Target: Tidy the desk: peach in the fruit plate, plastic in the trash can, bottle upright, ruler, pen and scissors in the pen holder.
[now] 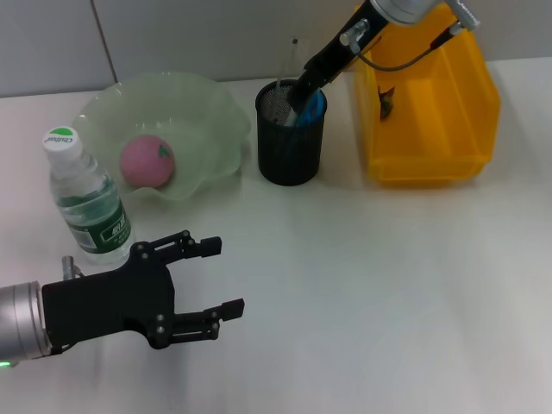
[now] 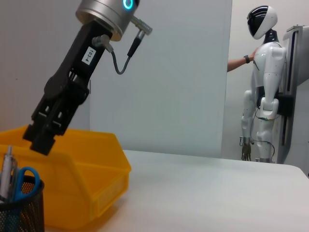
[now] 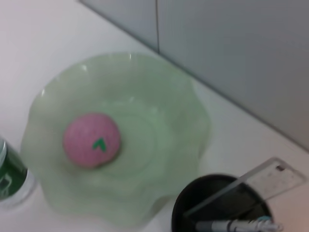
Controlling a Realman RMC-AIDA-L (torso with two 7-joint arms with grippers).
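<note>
On the white worktop, the pink peach lies inside the pale green fruit plate at about ten o'clock of the head view. The plastic water bottle stands upright with its green-printed white cap on, just at eight o'clock of the plate and touching nothing else.

The black mesh pen holder stands just at three o'clock of the plate. The right gripper reaches down into its mouth from one o'clock, with its fingertips near the rim and the blue scissors handles, but it is gripping nothing. From the right wrist view, the clear ruler leans across the holder's opening and a pen lies against the rim. The left wrist view shows the pen and the blue scissor loop standing up out of the holder.

The yellow trash can sits at three o'clock of the holder, close beside it; something small and dark lies inside but cannot be made out.

The left gripper hovers low at seven o'clock of the head view, just below the bottle, fingers spread wide apart and holding nothing.

A white humanoid robot stands in the background of the left wrist view.
</note>
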